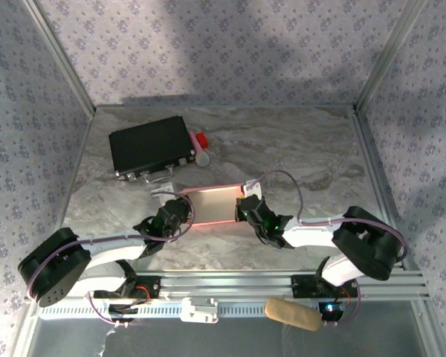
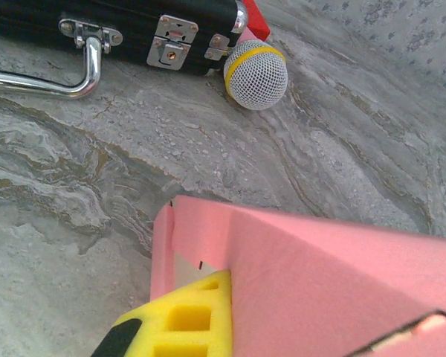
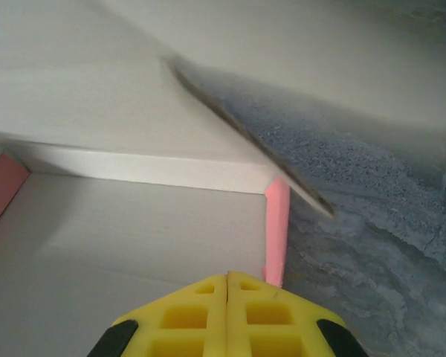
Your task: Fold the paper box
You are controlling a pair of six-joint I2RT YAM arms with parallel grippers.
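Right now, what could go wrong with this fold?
1. The left pincer grips a wall of the paper box, the right pincer shut at its opposite end; uneven pulls could crease or tear it.
2. The microphone and black case lie just beyond; a shoved box might hit them.

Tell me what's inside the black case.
Nothing inside shows: the black case is closed, its metal latches lying flat, so any contents are covered. A microphone lies outside, beside one end.
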